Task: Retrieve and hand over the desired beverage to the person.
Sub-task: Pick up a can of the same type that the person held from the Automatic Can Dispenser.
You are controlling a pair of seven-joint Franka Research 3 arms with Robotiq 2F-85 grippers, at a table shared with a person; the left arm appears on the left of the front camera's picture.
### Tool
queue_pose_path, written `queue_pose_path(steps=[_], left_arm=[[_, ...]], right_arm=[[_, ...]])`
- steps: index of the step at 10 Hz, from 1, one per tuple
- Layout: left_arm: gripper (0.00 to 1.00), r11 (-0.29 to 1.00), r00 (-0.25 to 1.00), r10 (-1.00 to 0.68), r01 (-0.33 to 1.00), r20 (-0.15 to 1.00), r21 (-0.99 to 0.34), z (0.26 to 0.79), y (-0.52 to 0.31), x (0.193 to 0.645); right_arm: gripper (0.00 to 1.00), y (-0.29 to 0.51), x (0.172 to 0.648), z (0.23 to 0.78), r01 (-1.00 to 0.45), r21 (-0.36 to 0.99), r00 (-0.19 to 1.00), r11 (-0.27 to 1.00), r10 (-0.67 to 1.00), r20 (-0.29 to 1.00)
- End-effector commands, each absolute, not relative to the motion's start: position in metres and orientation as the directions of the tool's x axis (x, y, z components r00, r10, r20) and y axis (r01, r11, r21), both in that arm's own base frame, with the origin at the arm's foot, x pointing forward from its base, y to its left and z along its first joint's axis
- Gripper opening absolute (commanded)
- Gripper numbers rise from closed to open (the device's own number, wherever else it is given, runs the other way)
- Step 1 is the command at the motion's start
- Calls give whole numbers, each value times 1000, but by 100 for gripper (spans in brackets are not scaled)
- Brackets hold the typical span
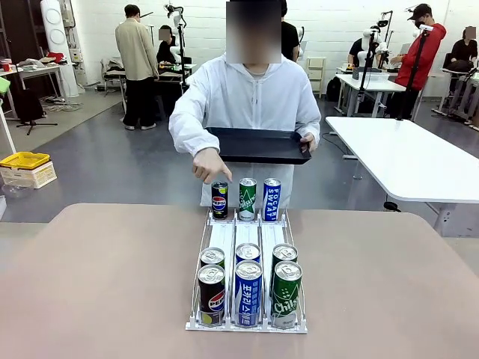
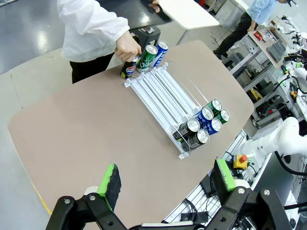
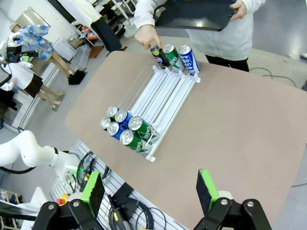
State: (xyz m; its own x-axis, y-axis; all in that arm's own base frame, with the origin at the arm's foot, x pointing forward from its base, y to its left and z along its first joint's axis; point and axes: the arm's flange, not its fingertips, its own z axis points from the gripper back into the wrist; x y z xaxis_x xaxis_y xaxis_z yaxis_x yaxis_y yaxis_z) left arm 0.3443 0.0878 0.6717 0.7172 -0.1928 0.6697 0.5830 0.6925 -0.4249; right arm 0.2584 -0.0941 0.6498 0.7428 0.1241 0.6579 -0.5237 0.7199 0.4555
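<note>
The person (image 1: 253,97) in a white hooded jacket stands at the table's far side, holding a black tray (image 1: 258,145) in one hand. Their other hand (image 1: 209,166) points a finger down at the black Pepsi can (image 1: 219,200) at the far end of the white can rack (image 1: 249,243). Beside it stand a green Chilsung can (image 1: 247,199) and a blue Pocari Sweat can (image 1: 271,200). Several more cans (image 1: 248,293) fill the rack's near end. My left gripper (image 2: 165,184) hovers open high above the table. My right gripper (image 3: 150,191) is open too, with nothing between its fingers.
The tan table (image 1: 105,284) spreads bare on both sides of the rack. A white table (image 1: 412,161) stands behind at the right. Other people and tables (image 1: 138,63) are far off in the room.
</note>
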Motion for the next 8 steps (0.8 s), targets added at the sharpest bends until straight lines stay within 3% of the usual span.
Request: queue_pose_path(steps=[1,8], left_arm=[[100,678,706,-195,599,681,-426,673,88,345],[100,678,706,-195,599,681,-426,673,88,345]], right_arm=[[100,-93,260,650,-537,458,737,709,129,664],[100,-93,260,650,-537,458,737,709,129,664]])
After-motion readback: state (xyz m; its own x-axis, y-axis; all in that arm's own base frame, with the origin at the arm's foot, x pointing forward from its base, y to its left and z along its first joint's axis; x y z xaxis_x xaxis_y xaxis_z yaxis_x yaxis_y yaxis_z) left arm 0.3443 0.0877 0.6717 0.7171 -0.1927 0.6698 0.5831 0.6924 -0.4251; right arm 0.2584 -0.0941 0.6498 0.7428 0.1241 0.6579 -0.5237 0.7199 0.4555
